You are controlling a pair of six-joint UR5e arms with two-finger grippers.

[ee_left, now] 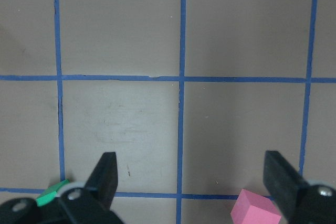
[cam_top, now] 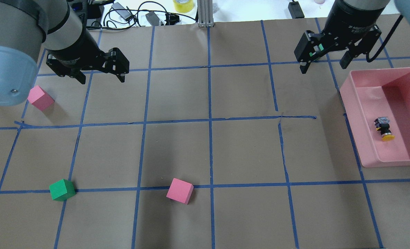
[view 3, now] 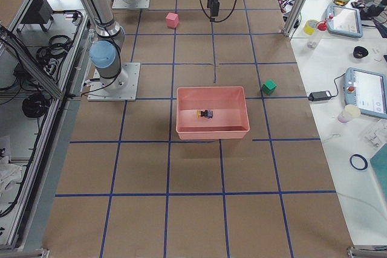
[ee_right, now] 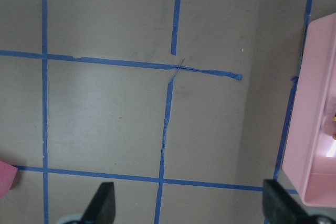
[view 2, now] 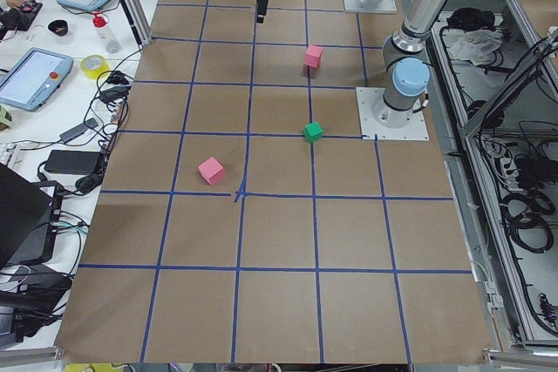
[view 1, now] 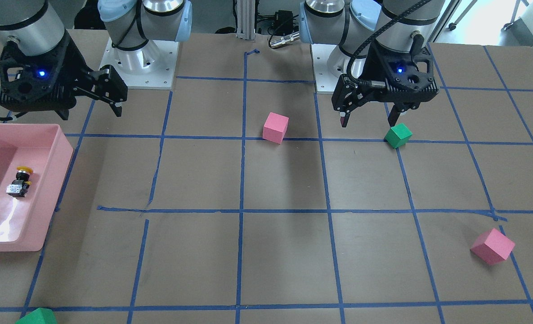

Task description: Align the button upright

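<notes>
The button (cam_top: 384, 128) lies on its side on the floor of the pink bin (cam_top: 362, 138). The bin sits in the right half of the worktop. The yellow cap points toward the robot's edge and the pale contact block toward the far edge, and the button touches none of the bin's walls.

Your right gripper (cam_top: 323, 68) hangs over bare worktop just off the bin's far corner, with its fingers spread wide and nothing between them. It is the natural one to use. The left gripper (cam_top: 102, 80) is also spread and empty, well away to the left, so leave it parked.

- **Approach:** Bring the right gripper over the bin before you descend, so the fingers clear the rim.
- **Grip:** Turn the wrist so the fingers close across the black body. The rounded cap would likely slip.
- **Placing:** Lift a little, tip the cap to face up, and set the button down on its contact block. Open slowly, because the narrow base may topple.
</notes>
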